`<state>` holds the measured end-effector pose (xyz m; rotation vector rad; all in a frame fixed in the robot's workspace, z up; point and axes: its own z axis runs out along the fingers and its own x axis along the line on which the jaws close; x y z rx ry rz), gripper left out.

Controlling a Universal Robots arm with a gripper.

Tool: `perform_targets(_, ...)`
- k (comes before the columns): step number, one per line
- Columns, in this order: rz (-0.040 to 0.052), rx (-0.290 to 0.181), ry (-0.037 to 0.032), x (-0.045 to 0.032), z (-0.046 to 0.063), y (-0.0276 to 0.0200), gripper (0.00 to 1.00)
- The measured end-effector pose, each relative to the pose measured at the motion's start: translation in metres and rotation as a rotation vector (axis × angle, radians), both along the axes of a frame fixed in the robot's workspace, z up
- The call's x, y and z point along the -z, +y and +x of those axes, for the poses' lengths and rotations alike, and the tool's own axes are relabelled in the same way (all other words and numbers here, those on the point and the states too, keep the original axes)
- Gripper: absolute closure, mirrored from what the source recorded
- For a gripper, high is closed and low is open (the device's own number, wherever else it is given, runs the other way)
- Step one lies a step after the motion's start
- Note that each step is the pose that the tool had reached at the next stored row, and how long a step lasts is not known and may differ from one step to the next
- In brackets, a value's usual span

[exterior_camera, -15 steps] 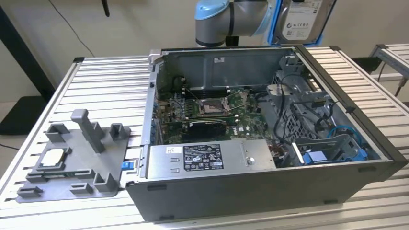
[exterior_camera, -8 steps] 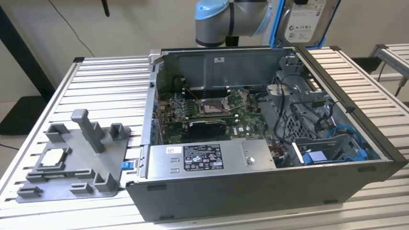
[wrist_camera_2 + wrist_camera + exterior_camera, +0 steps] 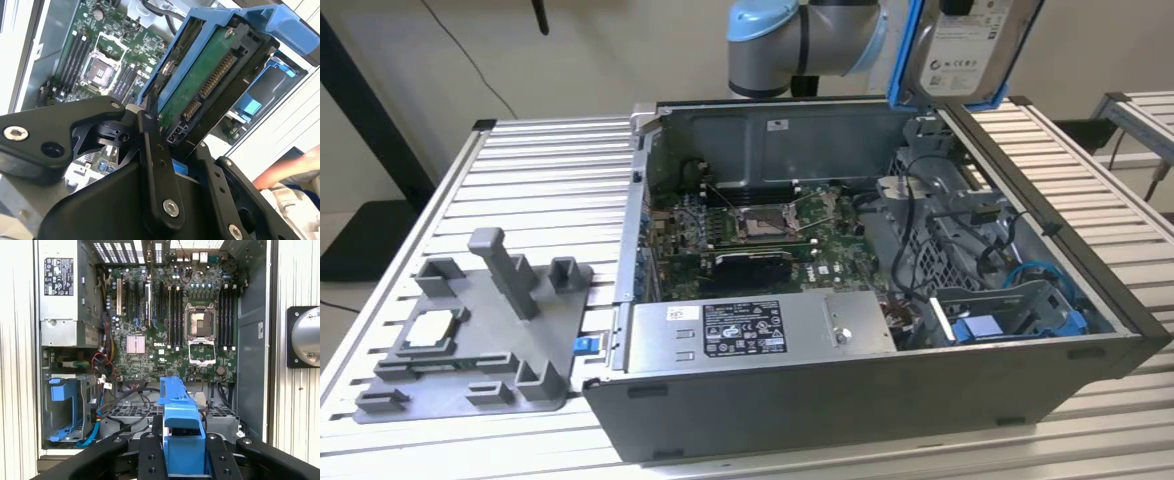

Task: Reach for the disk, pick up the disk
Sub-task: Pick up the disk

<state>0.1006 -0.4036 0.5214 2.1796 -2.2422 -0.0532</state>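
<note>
Second wrist view: end effector (image 3: 167,135) clamped on disk (image 3: 200,80).

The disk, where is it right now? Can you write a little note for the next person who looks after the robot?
Gripper: shut on the disk, holding it by its blue bracket.
Disk: up in the air above the open computer case, at the far corner on the exterior view's right. In the second wrist view its green circuit board side faces the camera.
Done: the reach and the grab; the disk is out of the case.
Left: nothing of the pickup shows as undone.
Also there: an empty blue caddy sits in the drive bay, and a grey fixture lies on the table beside the case.
</note>
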Motion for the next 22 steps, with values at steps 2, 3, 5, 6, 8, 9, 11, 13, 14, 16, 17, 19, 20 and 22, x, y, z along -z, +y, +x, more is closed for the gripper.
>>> perform_targets(2, 0.0001, 0.000, 0.0000, 0.0001, 0.000, -0.0037, 1.00)
perform_targets(3, 0.0001, 0.000, 0.0000, 0.0000, 0.000, -0.0053, 1.00)
perform_targets(5, 0.0000, 0.000, 0.0000, 0.0000, 0.000, -0.0088, 1.00)
perform_targets(6, 0.0001, 0.000, 0.0000, 0.0000, 0.000, -0.0104, 1.00)
perform_targets(8, 0.0001, 0.000, 0.0000, 0.0000, 0.000, -0.0136, 1.00)
perform_targets(9, 0.0002, 0.000, 0.0000, 0.0001, 0.000, -0.0151, 1.00)
perform_targets(11, 0.0001, 0.000, 0.0000, 0.0001, 0.000, -0.0180, 1.00)
perform_targets(13, 0.0002, 0.000, 0.0000, 0.0001, 0.000, -0.0207, 1.00)
perform_targets(14, 0.0000, 0.000, 0.0000, 0.0000, 0.000, -0.0218, 1.00)
perform_targets(16, 0.0000, 0.000, 0.0000, 0.0000, 0.000, -0.0238, 1.00)
perform_targets(17, 0.0000, 0.000, 0.0000, 0.0000, 0.000, -0.0247, 1.00)
perform_targets(19, 0.0002, 0.000, 0.0000, 0.0001, 0.000, -0.0267, 1.00)
perform_targets(20, 0.0000, 0.000, 0.0000, 0.0000, 0.000, -0.0275, 1.00)
perform_targets(22, 0.0002, 0.000, 0.0000, 0.0001, 0.000, -0.0291, 1.00)
